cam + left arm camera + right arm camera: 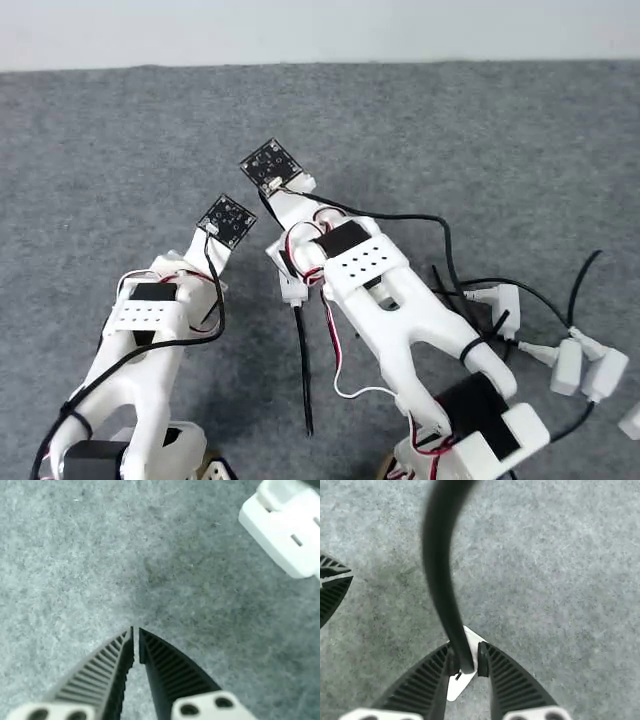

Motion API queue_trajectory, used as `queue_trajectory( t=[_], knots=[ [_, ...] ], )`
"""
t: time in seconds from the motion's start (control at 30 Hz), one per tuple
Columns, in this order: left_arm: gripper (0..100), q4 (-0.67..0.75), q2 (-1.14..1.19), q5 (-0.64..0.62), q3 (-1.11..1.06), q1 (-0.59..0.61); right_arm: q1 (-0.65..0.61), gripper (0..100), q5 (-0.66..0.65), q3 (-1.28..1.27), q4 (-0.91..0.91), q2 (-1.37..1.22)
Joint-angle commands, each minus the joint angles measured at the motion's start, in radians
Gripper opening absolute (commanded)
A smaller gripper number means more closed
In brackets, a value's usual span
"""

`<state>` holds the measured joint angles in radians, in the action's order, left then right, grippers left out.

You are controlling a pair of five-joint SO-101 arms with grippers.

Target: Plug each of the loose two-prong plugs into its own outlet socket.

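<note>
Here, the right claw (467, 652) is pinched shut on a white connector (456, 686), and its black cable (440, 555) rises out from between the fingers. The left claw (136, 632) is closed on nothing, its tips almost touching over the grey carpet (75, 555), just beside the right claw. Ahead of the left claw, toward the right claw's side, sits a white socket block (287, 530) with slots in its face. I cannot tell whether it is the piece the right claw holds. The other loose plugs and sockets (565, 365) lie well apart from both claws, out past the right arm.

The step in hand looks like bringing the held connector to its mate. The grip seems to sit close to where the cable enters, so the piece may swivel; a firm hold on the body is safer. The left claw should open and brace the mating piece. Square the prongs to the slots first, then push straight along their line, since a tilted push could jam or skid the piece. The cable hides much of what lies ahead of the right claw, so the left wrist view is the better guide.
</note>
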<state>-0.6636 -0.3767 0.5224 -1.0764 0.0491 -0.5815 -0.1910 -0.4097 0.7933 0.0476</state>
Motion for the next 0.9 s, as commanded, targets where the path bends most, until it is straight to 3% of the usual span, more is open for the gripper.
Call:
queue_trajectory(
  t=[0.0, 0.87],
  knots=[
    [1, 0.021, -0.025, 0.009, 0.033, 0.005, 0.03, 0.8, -0.011, 0.009, 0.001, 0.002],
    [1, 0.021, -0.025, 0.009, 0.033, 0.006, -0.004, 0.8, -0.005, 0.014, 0.024, -0.031]
  ],
)
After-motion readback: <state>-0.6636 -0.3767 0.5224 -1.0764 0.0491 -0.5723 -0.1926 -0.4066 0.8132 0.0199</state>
